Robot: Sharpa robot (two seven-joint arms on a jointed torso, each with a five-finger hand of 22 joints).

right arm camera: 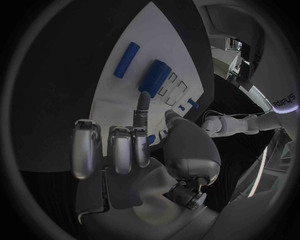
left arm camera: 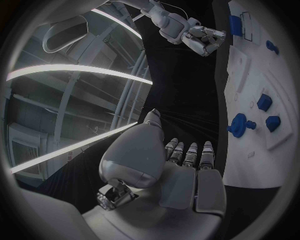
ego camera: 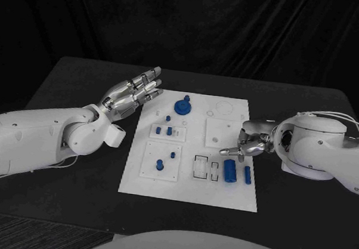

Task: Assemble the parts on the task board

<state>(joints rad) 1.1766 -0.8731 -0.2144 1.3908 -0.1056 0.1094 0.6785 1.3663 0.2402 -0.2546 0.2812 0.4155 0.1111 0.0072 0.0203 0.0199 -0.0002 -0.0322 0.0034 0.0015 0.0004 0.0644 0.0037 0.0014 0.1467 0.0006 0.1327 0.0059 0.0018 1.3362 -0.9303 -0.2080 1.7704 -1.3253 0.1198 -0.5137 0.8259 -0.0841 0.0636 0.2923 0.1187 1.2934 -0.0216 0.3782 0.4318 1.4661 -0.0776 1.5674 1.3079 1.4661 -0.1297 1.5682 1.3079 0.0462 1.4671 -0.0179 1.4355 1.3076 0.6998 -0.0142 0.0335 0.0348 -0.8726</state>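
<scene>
On the task board [ego camera: 225, 189], two blue cylinders [ego camera: 229, 169].

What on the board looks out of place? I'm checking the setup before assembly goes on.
Two blue cylinders and lie loose on the task board beside the outlined slots, not seated in them. The right hand hovers just above them, the left hand open off the board's edge. Nothing looks spilled or damaged.

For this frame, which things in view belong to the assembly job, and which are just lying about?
Job:
- board
- blue cylinders beside the right hand
- blue knob at the far end
- small blue pegs on the raised plates
- left hand, open, raised beside the board
- right hand, over the board's edge

Lying about:
- black table alone
</scene>
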